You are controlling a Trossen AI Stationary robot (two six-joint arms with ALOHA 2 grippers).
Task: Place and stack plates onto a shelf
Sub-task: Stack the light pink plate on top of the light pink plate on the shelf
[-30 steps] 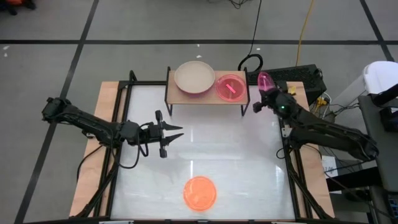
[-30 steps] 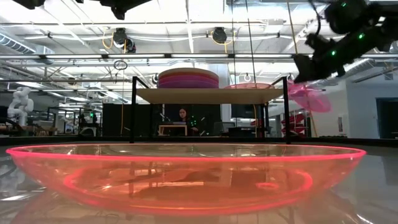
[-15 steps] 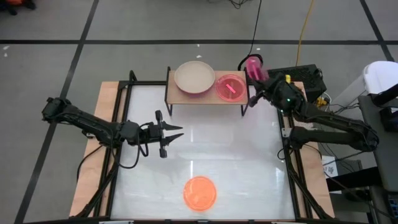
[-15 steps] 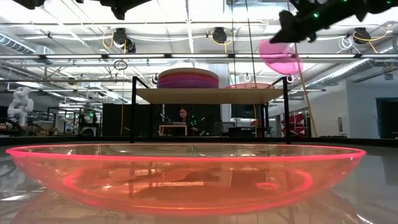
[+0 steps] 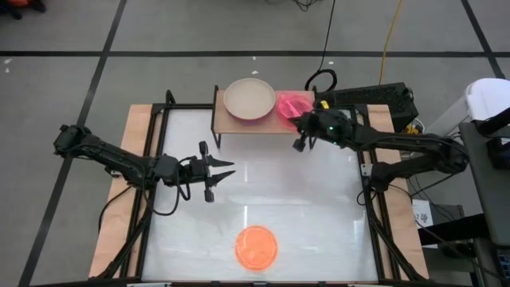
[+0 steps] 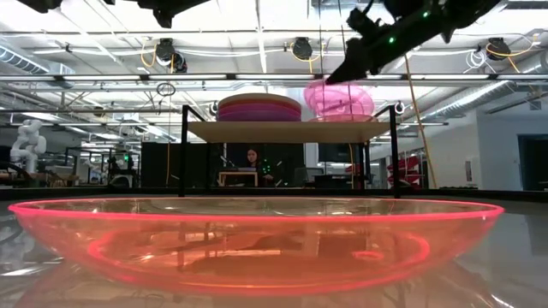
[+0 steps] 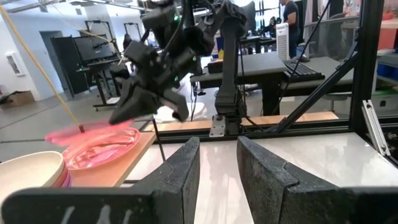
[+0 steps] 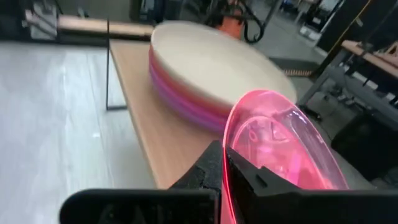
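My right gripper [image 5: 303,126] is shut on a small translucent pink plate [image 5: 292,103] and holds it over the right half of the light-wood shelf [image 5: 225,122]. In the low view this pink plate [image 6: 338,100] hangs tilted just above the shelf board [image 6: 282,131]. Another pink plate [image 7: 102,148] lies flat on the shelf under it. A stack of larger plates topped by the beige one [image 5: 249,99] sits on the shelf's left half. An orange plate [image 5: 256,246] rests on the table near its near edge. My left gripper [image 5: 231,170] waits open at the table's left middle. My right gripper pinches the pink plate's rim [image 8: 226,163] between its two fingers [image 8: 208,167], on the side of the plate nearest the arm. The fingers slant in from the table's near right. The plate is lifted clear, tilted steeply, with its far edge [image 6: 318,112] lowest, close over the shelf.
Black frame posts [image 5: 169,99] stand at the table's corners and rails run along its sides. A dark box and cables [image 5: 374,97] sit beyond the table's far right corner. White tabletop [image 5: 287,199] lies open between the shelf and the orange plate.
My right gripper has carried the pink plate from near the table's far right corner, up and toward the left, until it is over the shelf's right half. The plate has turned in the hold and now tips toward the shelf. My left arm has kept still.
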